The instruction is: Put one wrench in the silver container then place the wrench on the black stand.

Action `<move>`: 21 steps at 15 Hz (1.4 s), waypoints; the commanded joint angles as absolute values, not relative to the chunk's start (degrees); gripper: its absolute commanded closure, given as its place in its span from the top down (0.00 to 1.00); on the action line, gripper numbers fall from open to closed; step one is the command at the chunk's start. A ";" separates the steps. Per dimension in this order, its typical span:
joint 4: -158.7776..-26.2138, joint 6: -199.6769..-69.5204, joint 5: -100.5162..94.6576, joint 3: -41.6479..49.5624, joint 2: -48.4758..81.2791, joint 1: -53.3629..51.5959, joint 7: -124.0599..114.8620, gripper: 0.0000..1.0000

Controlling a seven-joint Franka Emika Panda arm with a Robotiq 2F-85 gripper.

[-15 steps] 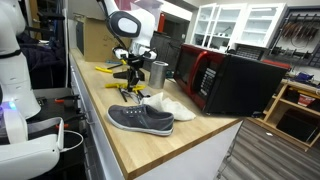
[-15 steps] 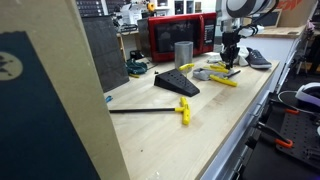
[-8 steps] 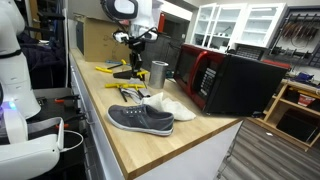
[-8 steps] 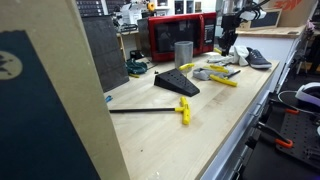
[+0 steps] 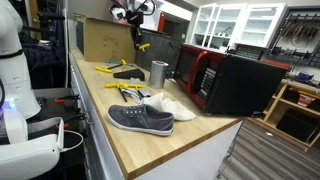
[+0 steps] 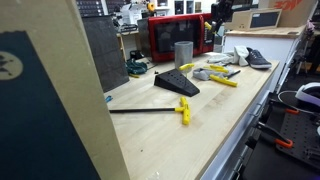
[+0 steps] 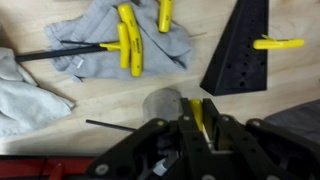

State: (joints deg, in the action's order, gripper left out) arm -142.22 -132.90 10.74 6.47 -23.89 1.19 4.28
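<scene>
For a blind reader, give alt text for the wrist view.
The gripper holds a yellow-handled wrench above a wooden bench, the silver container below and slightly left; beyond lie a black stand and more wrenches on a grey cloth.

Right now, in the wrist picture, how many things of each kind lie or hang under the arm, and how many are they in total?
yellow-handled wrench: 5, one of them held in the jaws
cloth: 2
black stand: 1
metal cup: 1
Total: 9
</scene>
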 commanded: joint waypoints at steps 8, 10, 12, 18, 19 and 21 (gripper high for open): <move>-128.32 -142.01 37.15 7.17 -14.96 -5.78 3.62 0.04; -126.67 -142.97 42.78 6.92 -12.92 -5.96 4.23 0.04; -125.39 -143.15 47.41 6.46 -11.45 -5.50 5.09 0.04; -124.74 -143.76 58.14 6.67 -11.40 -2.69 6.96 0.04; -125.12 -143.71 59.57 6.80 -11.64 -2.19 7.62 0.04; -125.40 -143.55 62.56 7.09 -11.38 -1.24 9.27 0.04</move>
